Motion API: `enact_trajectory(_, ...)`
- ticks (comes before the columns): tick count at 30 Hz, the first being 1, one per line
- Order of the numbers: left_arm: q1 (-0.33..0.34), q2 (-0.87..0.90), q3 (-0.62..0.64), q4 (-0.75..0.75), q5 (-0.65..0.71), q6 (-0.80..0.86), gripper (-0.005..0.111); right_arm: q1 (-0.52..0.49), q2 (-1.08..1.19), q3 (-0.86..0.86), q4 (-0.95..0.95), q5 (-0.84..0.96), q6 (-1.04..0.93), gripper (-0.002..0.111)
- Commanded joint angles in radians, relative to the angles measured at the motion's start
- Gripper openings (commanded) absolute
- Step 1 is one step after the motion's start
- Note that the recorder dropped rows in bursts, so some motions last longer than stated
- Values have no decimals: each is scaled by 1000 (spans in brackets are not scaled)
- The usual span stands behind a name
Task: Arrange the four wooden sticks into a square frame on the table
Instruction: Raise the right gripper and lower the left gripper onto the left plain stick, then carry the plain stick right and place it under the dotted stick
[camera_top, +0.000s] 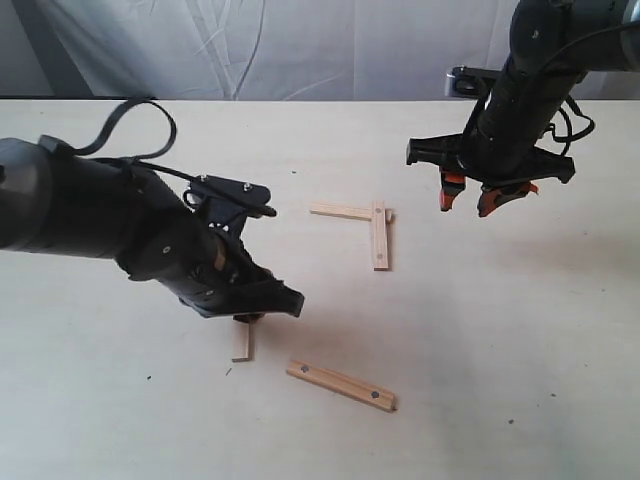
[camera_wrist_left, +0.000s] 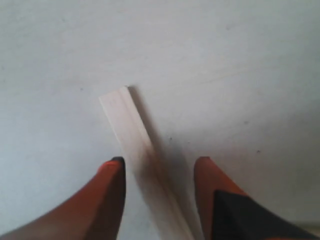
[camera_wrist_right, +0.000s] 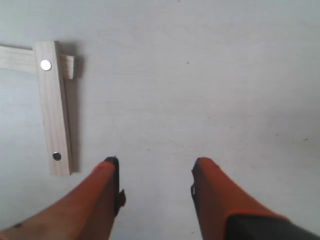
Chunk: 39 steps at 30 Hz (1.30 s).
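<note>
Two wooden sticks form an L on the table (camera_top: 480, 330): one stick (camera_top: 340, 211) (camera_wrist_right: 15, 57) lies crosswise, and another (camera_top: 379, 235) (camera_wrist_right: 53, 107) overlaps its end at the corner. A third stick (camera_top: 340, 385) lies slanted near the front. The fourth stick (camera_top: 241, 341) (camera_wrist_left: 131, 131) lies under my left gripper (camera_top: 252, 312) (camera_wrist_left: 159, 162), which stands open with the stick between its orange fingers (camera_wrist_left: 112, 180), nearer one of them. My right gripper (camera_top: 485, 195) (camera_wrist_right: 155, 162) hangs open and empty, to the right of the L.
A pale crumpled cloth (camera_top: 300, 45) hangs behind the table's far edge. A cable (camera_top: 135, 115) loops above the left arm. Tiny dark specks dot the table top.
</note>
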<state>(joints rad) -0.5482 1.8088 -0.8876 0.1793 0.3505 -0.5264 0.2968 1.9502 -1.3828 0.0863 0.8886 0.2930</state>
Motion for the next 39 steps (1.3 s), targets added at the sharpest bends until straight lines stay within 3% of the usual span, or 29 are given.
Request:
enact_trajectory(1, -2, 56, 1, 68, 4, -87, 44, -6, -8, 4, -1, -8, -9, 46)
enact_trajectory(5, -2, 84, 1, 68, 10, -90, 41, -6, -8, 4, -1, -14, -9, 46)
enact_trajectory(11, -2, 77, -2, 148, 13, -83, 0, -6, -8, 4, -1, -10, -13, 46)
enact_trajectory(19, 54, 31, -188, 227, 47, -66, 0, -70, -8, 4, 108, -4, -107, 46)
enact_trajectory(24, 59, 98, -336, 101, 53, 45, 0, -150, -6, 4, 158, -14, -166, 46)
enact_trajectory(31, 57, 263, -526, -56, 66, 59, 0, -181, -4, 4, 139, -44, -219, 46)
enact_trajectory(39, 57, 347, -569, -148, 66, 59, 0, -181, -4, 4, 128, -83, -236, 46)
